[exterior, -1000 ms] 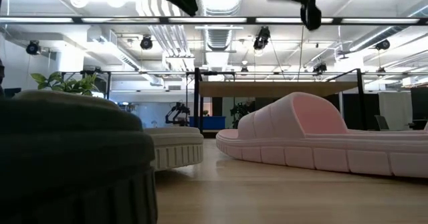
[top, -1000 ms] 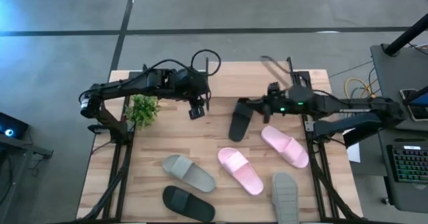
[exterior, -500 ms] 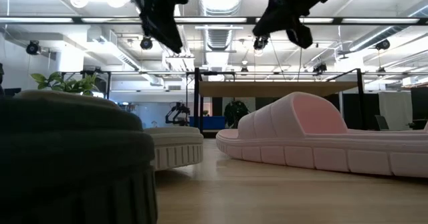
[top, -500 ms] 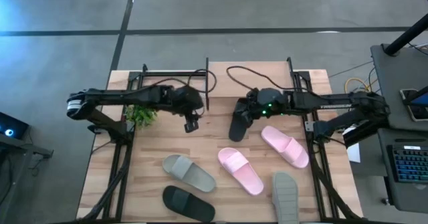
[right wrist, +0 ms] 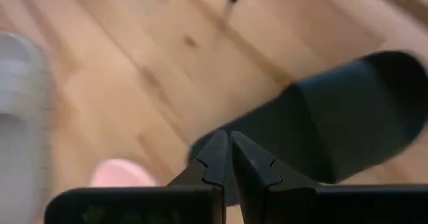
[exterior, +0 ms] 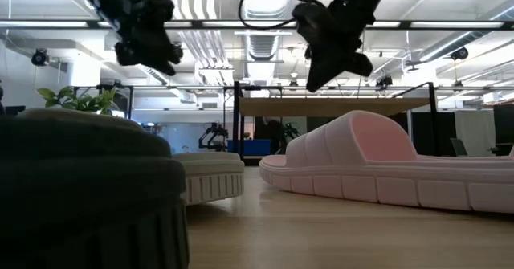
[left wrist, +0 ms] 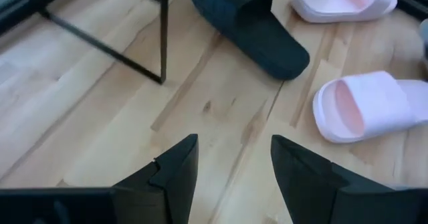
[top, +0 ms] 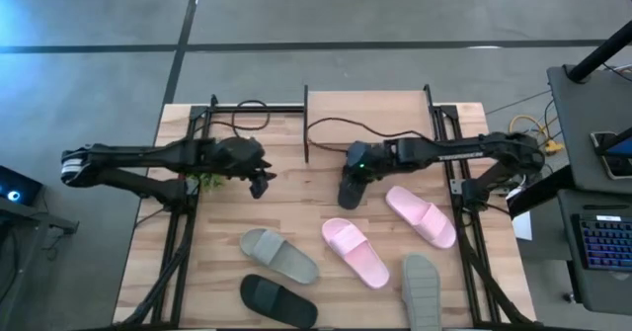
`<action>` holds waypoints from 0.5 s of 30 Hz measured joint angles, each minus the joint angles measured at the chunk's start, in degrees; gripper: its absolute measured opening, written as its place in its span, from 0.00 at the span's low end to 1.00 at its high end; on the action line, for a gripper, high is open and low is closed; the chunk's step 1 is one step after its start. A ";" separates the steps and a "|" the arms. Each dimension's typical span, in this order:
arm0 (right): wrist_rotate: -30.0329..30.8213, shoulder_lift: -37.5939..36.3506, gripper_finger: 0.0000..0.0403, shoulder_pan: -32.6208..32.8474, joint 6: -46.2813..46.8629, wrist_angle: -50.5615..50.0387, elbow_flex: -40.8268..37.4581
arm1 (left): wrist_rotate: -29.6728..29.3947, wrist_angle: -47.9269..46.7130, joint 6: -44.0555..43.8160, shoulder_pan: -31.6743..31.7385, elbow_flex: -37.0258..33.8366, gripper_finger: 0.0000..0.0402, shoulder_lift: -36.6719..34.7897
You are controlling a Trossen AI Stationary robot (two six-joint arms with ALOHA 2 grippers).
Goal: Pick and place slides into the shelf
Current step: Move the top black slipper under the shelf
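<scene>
By shelf (top: 365,109): blk slide (top: 354,183), wide strap, lying flat.

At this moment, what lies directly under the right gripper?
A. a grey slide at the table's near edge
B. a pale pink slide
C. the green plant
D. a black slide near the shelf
D: in the high view the right gripper hangs over the black slide by the shelf, and the right wrist view shows that slide past its shut fingers.
</scene>
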 joint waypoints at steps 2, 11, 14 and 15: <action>1.07 1.74 0.03 0.78 -0.84 -3.27 2.04 | -0.01 0.18 -0.05 0.00 -1.18 0.43 -1.92; 1.97 11.88 0.03 3.85 4.48 -12.99 8.46 | -0.69 1.54 0.41 0.00 -7.78 0.43 -8.36; 8.77 14.32 0.03 6.00 8.13 -18.09 10.27 | -1.17 1.59 1.03 0.00 -9.65 0.43 -9.34; 12.27 14.66 0.03 7.20 8.88 -20.09 10.86 | -1.25 1.78 1.78 0.00 -9.89 0.43 -9.41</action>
